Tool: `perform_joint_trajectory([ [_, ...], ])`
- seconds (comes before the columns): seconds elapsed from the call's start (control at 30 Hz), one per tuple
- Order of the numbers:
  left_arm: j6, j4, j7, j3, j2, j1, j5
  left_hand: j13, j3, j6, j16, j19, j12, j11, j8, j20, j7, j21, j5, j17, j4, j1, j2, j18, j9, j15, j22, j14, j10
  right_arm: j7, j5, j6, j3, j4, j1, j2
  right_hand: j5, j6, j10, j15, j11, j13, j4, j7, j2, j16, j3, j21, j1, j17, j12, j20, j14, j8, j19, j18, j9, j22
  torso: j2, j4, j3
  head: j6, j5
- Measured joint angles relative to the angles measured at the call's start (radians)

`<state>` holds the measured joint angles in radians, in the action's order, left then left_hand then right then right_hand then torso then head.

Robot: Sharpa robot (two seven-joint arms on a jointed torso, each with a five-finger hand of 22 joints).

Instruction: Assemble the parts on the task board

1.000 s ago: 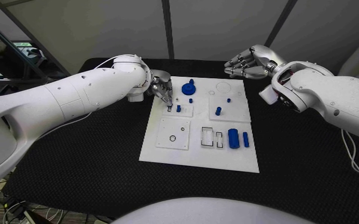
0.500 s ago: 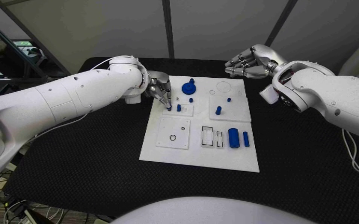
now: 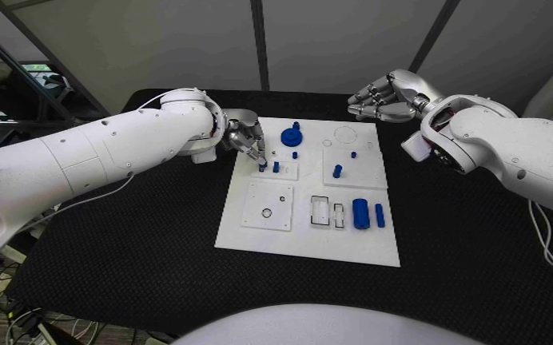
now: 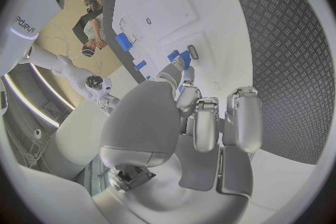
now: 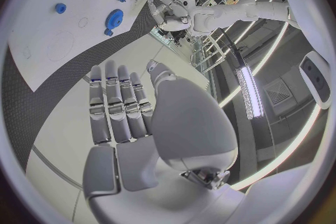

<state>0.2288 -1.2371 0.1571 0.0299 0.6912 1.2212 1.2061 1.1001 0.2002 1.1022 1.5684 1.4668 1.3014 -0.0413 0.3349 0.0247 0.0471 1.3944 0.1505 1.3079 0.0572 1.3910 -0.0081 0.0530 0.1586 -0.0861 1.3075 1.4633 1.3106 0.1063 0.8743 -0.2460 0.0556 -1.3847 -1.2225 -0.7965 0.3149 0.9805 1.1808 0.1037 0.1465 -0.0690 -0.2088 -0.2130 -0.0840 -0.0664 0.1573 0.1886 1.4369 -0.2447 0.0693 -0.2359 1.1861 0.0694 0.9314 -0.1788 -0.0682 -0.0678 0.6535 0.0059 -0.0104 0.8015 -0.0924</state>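
While over board [image 3: 346,237], left hand [image 3: 245,140]

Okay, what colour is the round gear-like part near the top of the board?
Blue. The gear shows best in the right wrist view.

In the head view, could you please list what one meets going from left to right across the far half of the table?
Left hand → blue gear-like part on the task board → small blue peg → right hand.

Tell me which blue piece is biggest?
The blue cylinder lying near the board's front right; it is longer and thicker than every other piece.
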Motion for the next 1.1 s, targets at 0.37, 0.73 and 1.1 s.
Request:
perform_joint_trajectory([
  [0.37,-0.169,-0.106,0.094,-0.001,0.072,-0.011,-0.089,0.017,0.231,-0.007,0.000,-0.002,0.004,-0.005,0.074,-0.005,-0.017,0.004,0.008,0.000,-0.102,-0.140,-0.080,0.000,0.000,-0.004,0.000,0.003,0.024,0.000,0.000,0.000,0.000,0.001,0.000,-0.003,0.001,0.000,0.000,0.000,0.000,0.000,0.000,0.000,0.000,0.000,0.000,0.000,0.000,0.000,0.000,0.000,0.000,0.000,0.000,0.000,0.000,0.000,0.000,-0.0005,-0.0013,0.000,-0.004],
  [0.73,-0.344,-0.256,0.220,-0.031,0.159,-0.037,-0.175,0.025,0.260,-0.007,0.000,-0.002,0.004,-0.003,0.087,-0.005,-0.017,0.004,0.007,0.000,-0.131,-0.178,-0.084,0.000,0.000,-0.003,0.000,0.003,0.028,-0.001,0.000,0.000,0.000,-0.001,0.000,-0.008,0.001,0.000,0.000,0.000,0.000,0.000,0.000,0.000,0.000,0.000,0.000,0.000,0.000,0.000,0.000,0.000,0.000,0.000,0.000,0.000,0.000,0.000,-0.001,-0.0005,-0.0019,-0.004,-0.010],
  [1.1,-0.554,-0.339,0.269,-0.073,0.190,-0.057,-0.234,0.039,0.291,-0.007,0.000,-0.002,0.010,-0.006,0.100,-0.005,-0.017,0.004,0.006,0.000,-0.162,-0.207,-0.099,0.000,0.001,-0.003,0.000,0.003,0.038,-0.002,0.000,0.000,0.000,-0.001,0.000,-0.007,0.001,0.000,0.000,0.000,0.000,0.000,0.000,0.000,0.000,0.000,0.000,0.000,0.000,0.000,0.000,0.000,0.000,0.000,0.000,0.000,0.000,0.000,-0.002,0.0004,-0.0002,-0.009,-0.016],
])
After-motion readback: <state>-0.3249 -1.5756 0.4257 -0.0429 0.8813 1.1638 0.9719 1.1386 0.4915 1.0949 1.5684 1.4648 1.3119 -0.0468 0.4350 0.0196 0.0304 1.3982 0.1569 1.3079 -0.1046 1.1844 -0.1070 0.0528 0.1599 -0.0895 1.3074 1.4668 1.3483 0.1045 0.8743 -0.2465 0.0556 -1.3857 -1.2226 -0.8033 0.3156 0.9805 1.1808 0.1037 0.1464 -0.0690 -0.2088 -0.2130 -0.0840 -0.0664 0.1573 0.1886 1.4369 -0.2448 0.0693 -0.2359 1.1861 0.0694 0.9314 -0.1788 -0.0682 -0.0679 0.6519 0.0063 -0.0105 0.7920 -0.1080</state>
